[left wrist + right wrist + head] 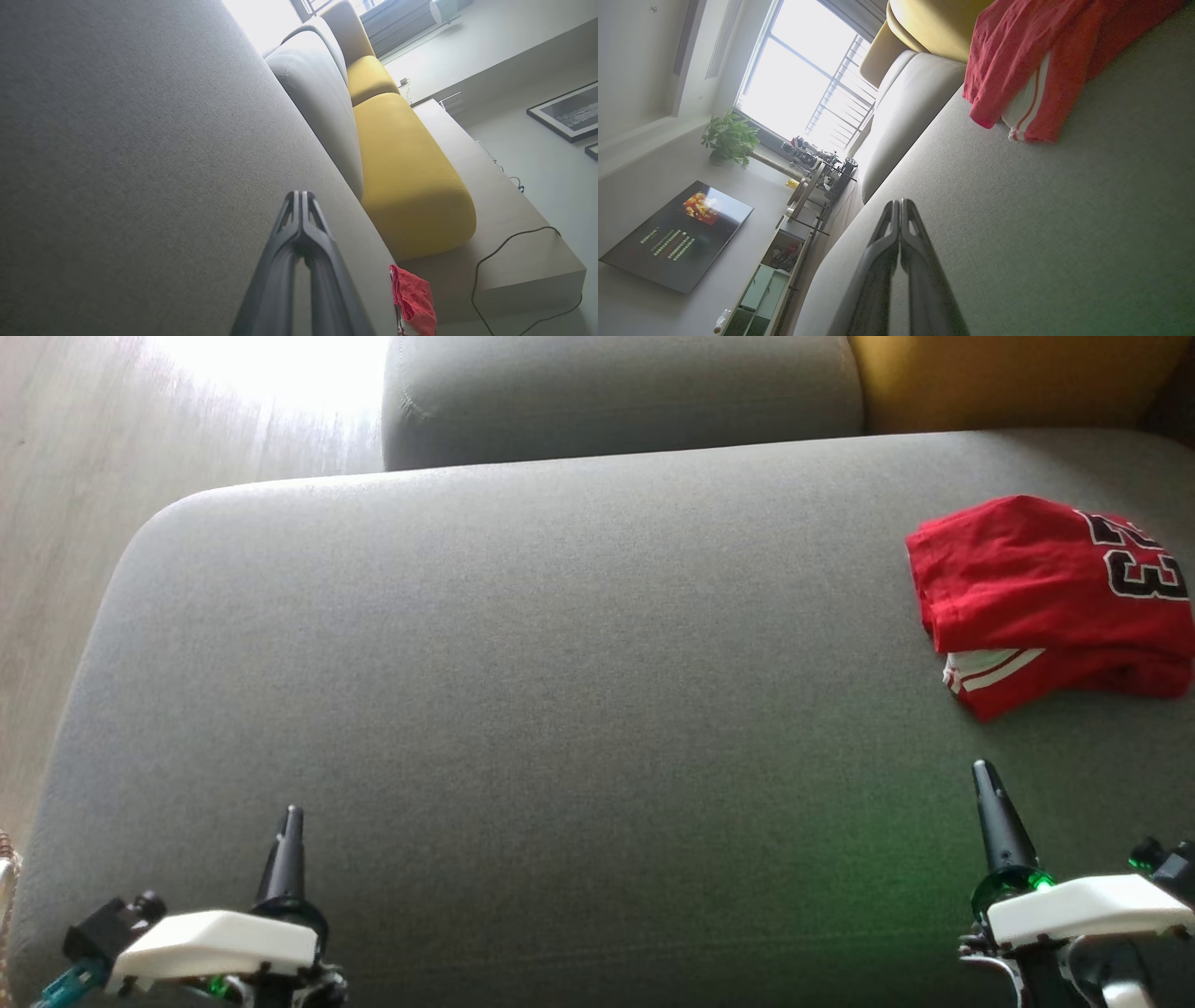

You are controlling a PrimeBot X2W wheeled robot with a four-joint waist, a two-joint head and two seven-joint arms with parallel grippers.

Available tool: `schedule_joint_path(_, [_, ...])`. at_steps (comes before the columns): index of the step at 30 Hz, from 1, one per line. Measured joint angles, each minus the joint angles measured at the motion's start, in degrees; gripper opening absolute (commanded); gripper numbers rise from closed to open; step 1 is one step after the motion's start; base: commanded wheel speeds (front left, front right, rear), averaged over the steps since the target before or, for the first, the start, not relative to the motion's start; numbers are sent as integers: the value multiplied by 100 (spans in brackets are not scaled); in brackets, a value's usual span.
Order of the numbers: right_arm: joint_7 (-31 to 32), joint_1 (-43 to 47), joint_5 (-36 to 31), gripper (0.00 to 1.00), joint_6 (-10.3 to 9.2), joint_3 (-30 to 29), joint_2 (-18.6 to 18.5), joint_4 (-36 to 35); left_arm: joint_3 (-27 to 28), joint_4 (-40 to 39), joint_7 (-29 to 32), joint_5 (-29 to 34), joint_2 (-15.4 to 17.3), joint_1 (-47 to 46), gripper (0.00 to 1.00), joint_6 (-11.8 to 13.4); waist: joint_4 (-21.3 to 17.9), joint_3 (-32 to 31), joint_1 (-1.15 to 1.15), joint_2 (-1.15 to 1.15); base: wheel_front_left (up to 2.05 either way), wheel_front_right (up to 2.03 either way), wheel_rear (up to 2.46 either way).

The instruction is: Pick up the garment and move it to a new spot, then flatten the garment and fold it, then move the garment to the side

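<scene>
The left claw [289, 831] rests low at the near left of a grey sofa seat [560, 663]. Its two dark fingers are pressed fully together and hold nothing. The right claw [991, 798] sits at the near right, likewise closed tight and empty, and a green glow from its wrist tints the fabric beside it. Both point away from the robot, over bare grey upholstery.

Beyond the right claw, apart from it and near the seat's right edge, lies the garment [1036, 579]. It is a red jersey with black and white numerals, folded into a compact, layered rectangle, with white striped trim peeking from its lower layer. Behind the seat are a grey back cushion [616, 392] and a yellow cushion [999, 378]. Pale wooden floor [56, 523] shows at the left.

Judging from this, the folding looks done and the garment appears already set to the side, with neither claw touching it. Little or nothing of the task seems left.
</scene>
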Motion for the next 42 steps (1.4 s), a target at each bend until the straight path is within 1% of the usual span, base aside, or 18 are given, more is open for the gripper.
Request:
schedule_joint_path(16, [252,-125,1106,0,-1,-48,0,77,142,156,246,-1001,1,-223,0,-138,-7,36,0,0,0,0,0])
schedule_joint_path(22, [313,-218,1451,0,-1,-78,0,111,224,187,309,-1313,1,-243,0,-155,-8,48,0,0,0,0,0])
schedule_joint_path(23, [349,-230,1524,0,-1,-87,0,111,229,194,318,-1380,1,-249,0,-198,-9,50,0,0,0,0,0])
schedule_joint_path(42, [637,-348,2831,0,-1,-163,0,181,431,352,656,-2548,-2,-508,0,-353,-17,93,0,0,0,0,0])
